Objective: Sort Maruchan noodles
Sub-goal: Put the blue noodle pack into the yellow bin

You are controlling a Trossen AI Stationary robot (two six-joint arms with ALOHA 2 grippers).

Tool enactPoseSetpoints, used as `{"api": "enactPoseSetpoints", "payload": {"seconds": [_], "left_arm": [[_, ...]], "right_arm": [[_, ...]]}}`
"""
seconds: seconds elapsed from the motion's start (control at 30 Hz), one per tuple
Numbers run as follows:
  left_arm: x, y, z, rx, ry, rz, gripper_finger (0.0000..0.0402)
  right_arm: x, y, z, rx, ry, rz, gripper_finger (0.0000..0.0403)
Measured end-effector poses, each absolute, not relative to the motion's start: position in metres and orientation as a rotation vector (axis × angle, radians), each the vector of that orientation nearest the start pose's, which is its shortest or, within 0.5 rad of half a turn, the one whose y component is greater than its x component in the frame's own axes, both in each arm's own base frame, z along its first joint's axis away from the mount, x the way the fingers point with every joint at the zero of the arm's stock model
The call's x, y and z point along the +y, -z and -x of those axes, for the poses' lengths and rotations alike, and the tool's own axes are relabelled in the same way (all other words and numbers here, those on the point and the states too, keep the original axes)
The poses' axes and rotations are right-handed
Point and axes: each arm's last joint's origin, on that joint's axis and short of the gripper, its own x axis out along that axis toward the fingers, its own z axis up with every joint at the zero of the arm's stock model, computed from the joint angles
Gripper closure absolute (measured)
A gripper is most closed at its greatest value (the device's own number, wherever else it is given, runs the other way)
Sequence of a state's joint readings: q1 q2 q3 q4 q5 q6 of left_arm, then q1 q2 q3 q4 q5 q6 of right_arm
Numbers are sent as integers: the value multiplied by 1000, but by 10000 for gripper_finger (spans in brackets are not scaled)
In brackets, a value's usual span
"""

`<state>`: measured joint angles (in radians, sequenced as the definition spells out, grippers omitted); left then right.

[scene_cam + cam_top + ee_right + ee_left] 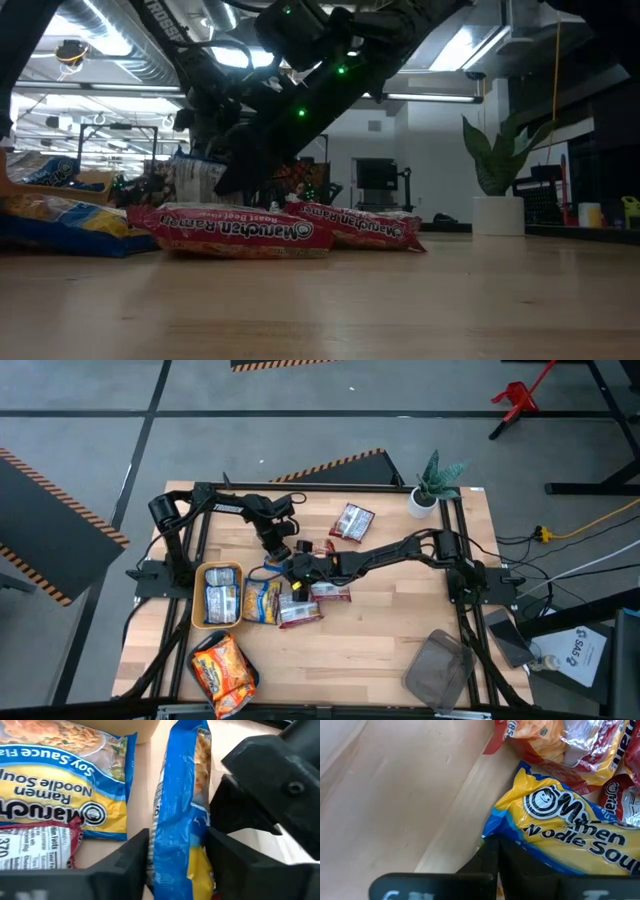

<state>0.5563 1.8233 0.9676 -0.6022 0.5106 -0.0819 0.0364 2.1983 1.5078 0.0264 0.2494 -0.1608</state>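
Two grippers meet at the middle of the table (400, 620) in the high view, just right of the yellow tray (197, 595). The right gripper (177, 855) has its fingers partly open on either side of a blue-and-yellow noodle packet (182, 815) standing on edge; both fingers (130, 852) press the wrapper, so it has hold of that packet. The left gripper (496, 865) has its fingers fully closed, with the corner of the same kind of blue-and-yellow packet (555, 827) pinched at their tips in the left wrist view.

Another blue-and-yellow packet (65, 780) lies flat in the upper left of the right wrist view, with a red packet (37, 847) below it. In the high view, packets sit inside the yellow tray, left of centre, two red packets (300, 610) lie just below the grippers, one red packet (352, 521) lies apart toward the top centre, and orange packets (222, 668) pile on a dark tray at lower left. A grey tray (438, 670) rests at lower right, a potted plant (432, 488) at upper right.
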Motion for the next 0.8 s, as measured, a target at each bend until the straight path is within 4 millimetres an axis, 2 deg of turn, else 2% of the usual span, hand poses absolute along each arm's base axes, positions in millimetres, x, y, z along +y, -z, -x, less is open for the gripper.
{"api": "enactPoseSetpoints", "payload": {"seconds": [0.23,0.37,0.53,0.67,0.8], "left_arm": [[147,-122,-263,1267,-82,808,401],[146,-128,-259,1280,-80,801,401],[148,-149,-246,1270,-99,815,401],[149,-176,-231,1218,-135,796,401],[148,-208,-209,1162,-185,788,401]], "right_arm": [[11,-150,-478,666,160,249,322],[11,-151,-478,666,157,238,322],[12,-166,-484,696,161,232,322],[12,-190,-493,669,165,238,322],[14,-222,-503,600,98,222,322]]}}
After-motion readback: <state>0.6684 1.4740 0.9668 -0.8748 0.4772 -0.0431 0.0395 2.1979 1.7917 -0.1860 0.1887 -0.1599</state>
